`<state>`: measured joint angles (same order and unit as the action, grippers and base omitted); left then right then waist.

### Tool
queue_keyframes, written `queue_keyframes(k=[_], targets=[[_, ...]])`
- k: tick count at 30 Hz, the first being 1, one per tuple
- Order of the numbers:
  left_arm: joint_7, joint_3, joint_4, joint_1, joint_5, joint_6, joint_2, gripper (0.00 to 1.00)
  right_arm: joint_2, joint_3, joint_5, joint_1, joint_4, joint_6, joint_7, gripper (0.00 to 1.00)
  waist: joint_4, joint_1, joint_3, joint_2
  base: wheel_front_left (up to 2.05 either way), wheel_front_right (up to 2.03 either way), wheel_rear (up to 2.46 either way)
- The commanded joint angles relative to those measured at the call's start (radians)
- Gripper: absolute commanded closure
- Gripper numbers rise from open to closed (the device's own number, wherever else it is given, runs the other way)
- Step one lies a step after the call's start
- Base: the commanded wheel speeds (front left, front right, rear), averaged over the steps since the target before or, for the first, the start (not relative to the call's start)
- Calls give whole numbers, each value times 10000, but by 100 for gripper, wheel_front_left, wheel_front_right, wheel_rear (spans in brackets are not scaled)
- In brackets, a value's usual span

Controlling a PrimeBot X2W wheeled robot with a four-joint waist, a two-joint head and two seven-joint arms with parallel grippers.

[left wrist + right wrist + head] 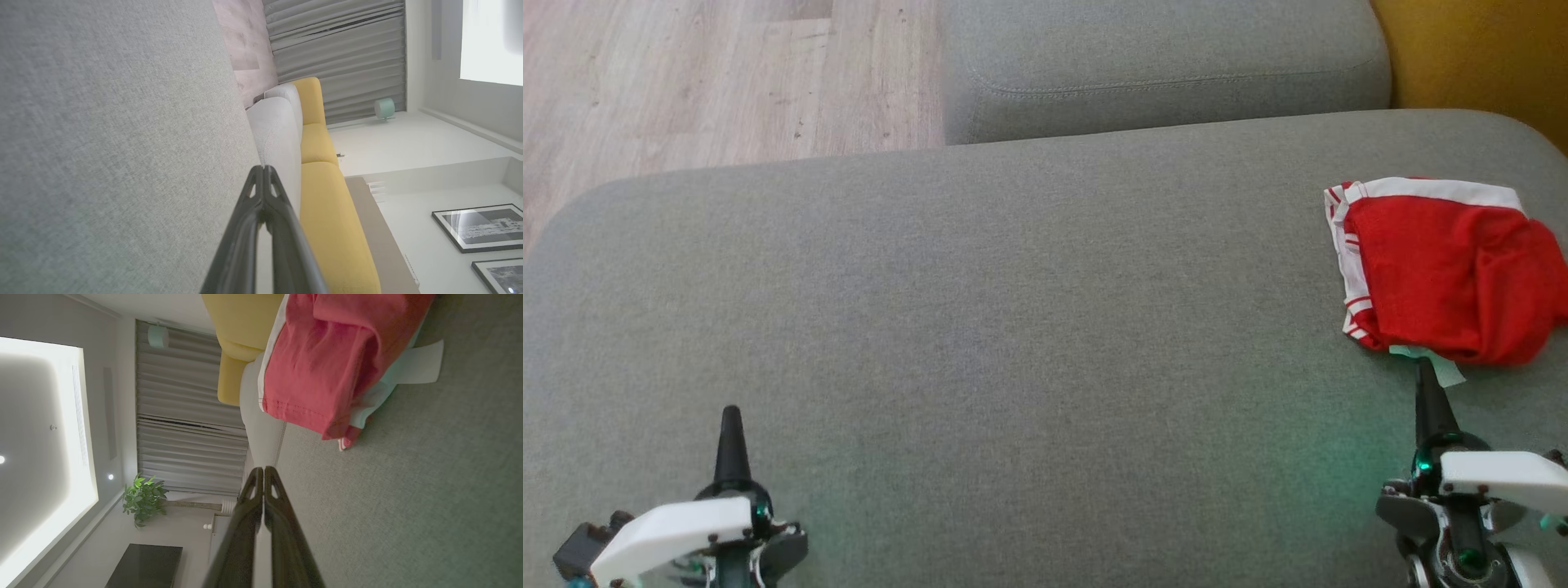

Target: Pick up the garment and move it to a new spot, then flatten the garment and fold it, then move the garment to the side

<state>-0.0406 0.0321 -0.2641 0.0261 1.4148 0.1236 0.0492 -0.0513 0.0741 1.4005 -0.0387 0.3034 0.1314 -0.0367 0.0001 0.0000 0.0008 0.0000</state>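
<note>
Garment: red garment (1445, 269), white-trimmed, folded, on the grey sofa cushion's (1013, 327) right side.
Left jaws: clenched, empty.
Right jaws: clenched, empty, near the garment.

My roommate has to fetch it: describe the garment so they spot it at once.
Find the big grey cushion. Near its right edge, just beyond the right gripper, lies the garment, loosely folded. It is bright red with white striped trim, against plain grey.

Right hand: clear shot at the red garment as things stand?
Probably yes. The right hand sits shut, just short of the near edge of the red garment, fingertips pointing at it, with only a pale green tag sticking out from under it between. It would have to open first.
</note>
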Motion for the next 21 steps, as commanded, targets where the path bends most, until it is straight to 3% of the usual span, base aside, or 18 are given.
queue_keyframes(k=[1, 21], targets=[[-88, 346, 262, 595, 256, 60, 100, 100, -129, -106, 302, -597, -427, -6, -83, 100, 0, 0, 2, 0, 0, 0, 0], [-640, 709, 192, 810, 2027, 71, 92, 100, -114, 228, 2222, -676, -596, -7, -629, 100, -1, 0, 23, 0, 0, 0, 0]])
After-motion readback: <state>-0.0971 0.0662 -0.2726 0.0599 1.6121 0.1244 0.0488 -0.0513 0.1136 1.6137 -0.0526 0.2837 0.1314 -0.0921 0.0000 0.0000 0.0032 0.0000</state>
